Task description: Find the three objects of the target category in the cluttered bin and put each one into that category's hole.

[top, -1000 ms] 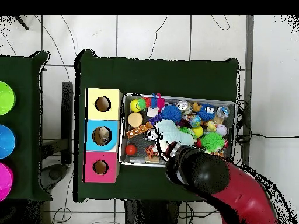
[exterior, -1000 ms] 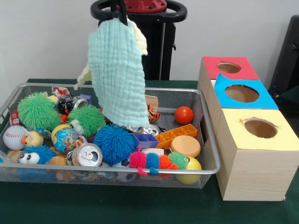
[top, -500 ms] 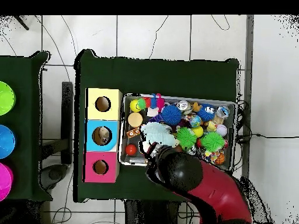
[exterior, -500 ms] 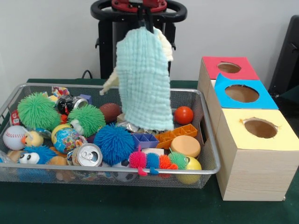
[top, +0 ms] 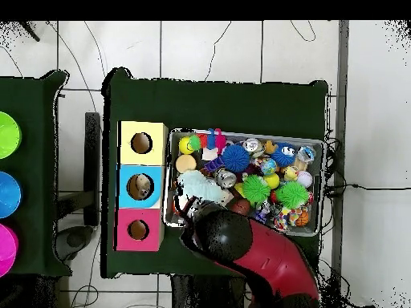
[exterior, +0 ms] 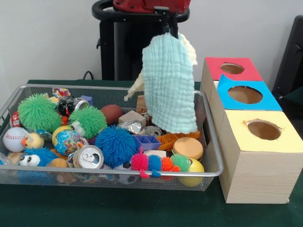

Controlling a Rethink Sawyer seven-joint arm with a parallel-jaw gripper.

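A pale teal waffle cloth hangs in the air, with a cream cloth bunched behind it. My gripper is shut on their top edge, above the right end of the wire bin, and the cloth's lower hem hangs just over the toys. To the right stands a wooden box with a red hole panel, a blue one and a yellow one. In the overhead view the cloth lies over the bin's edge beside the blue panel; the arm hides the gripper.
The bin holds green spiky balls, a blue spiky ball, a soda can, a baseball, an orange disc and a yellow ball. Coloured round dishes sit on a table at the overhead view's left edge.
My gripper has carried the hanging cloths rightward across the bin toward the boxes. The red ball is now hidden behind the cloth, and a brown ball and a wooden block have come into sight.
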